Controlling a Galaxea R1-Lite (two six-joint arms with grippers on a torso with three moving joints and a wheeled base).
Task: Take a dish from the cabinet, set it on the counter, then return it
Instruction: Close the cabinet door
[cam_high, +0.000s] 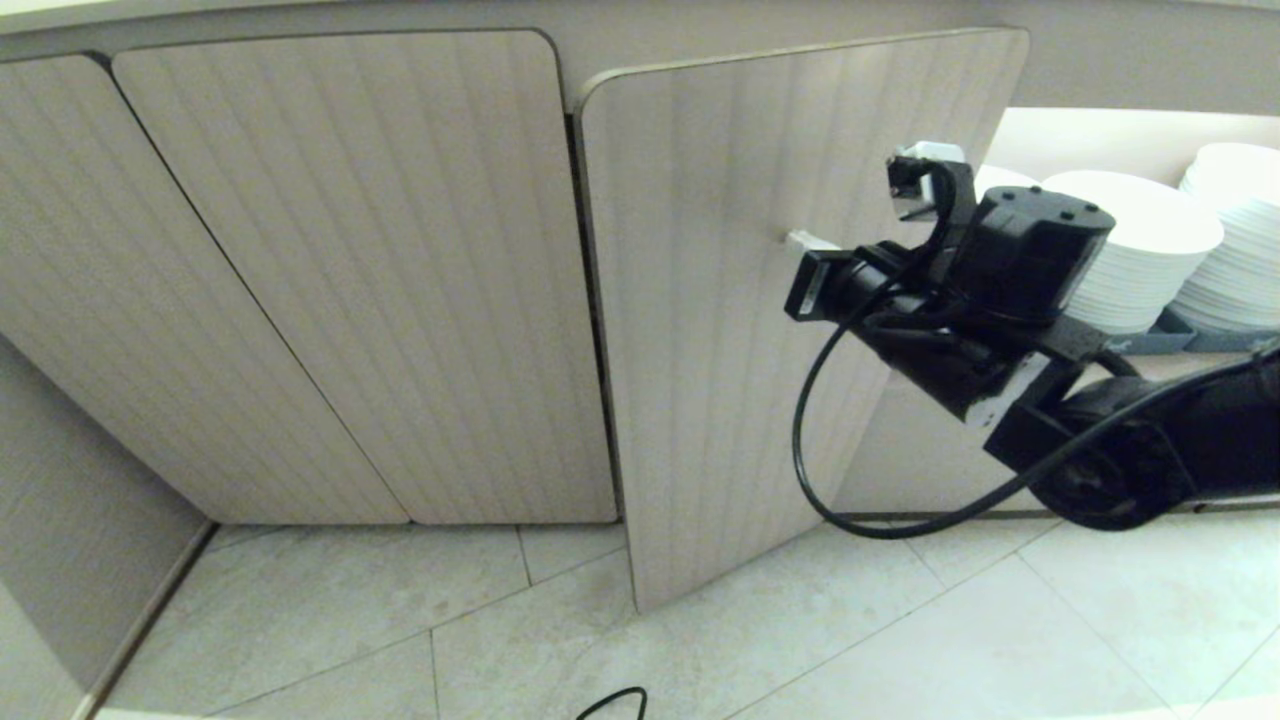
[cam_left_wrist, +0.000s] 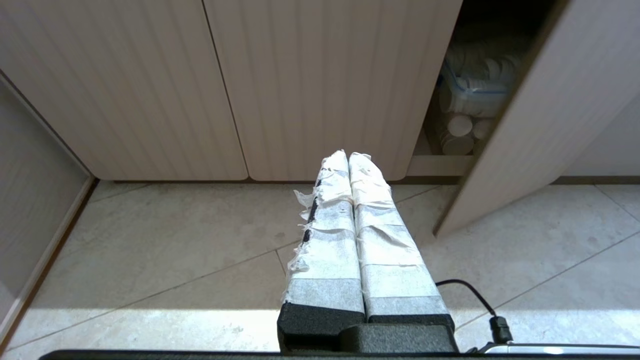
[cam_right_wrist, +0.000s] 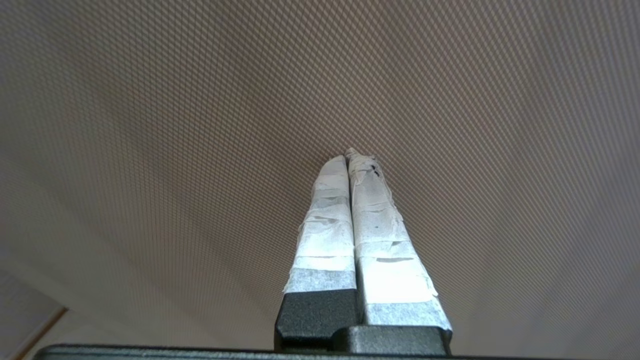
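- We cannot pick out the dish, the small deep bowl, in any view; the head view shows only stacks of wide flat white plates (cam_high: 1140, 250) on the shelf inside the open right bay of the cabinet (cam_high: 340, 280), so we judge the bowl lies somewhere in that bay, hidden.
- The swung-out door (cam_high: 740, 330) stands between that bay and the closed doors; its outer face looks toward the plates.
- Our right gripper (cam_high: 805, 241) has its taped fingers (cam_right_wrist: 350, 210) pressed together with nothing between them, the tip at or nearly at the door's face, pointing away from the shelf.
- So the bay lies behind and to the right of this gripper; the right arm is plainly the nearer one, and we judge it must turn back toward the opening and spread its fingers before any reach.
- Our left gripper (cam_left_wrist: 349, 157) hangs low over the floor tiles (cam_left_wrist: 175, 250), fingers together and empty, well apart from the opening.
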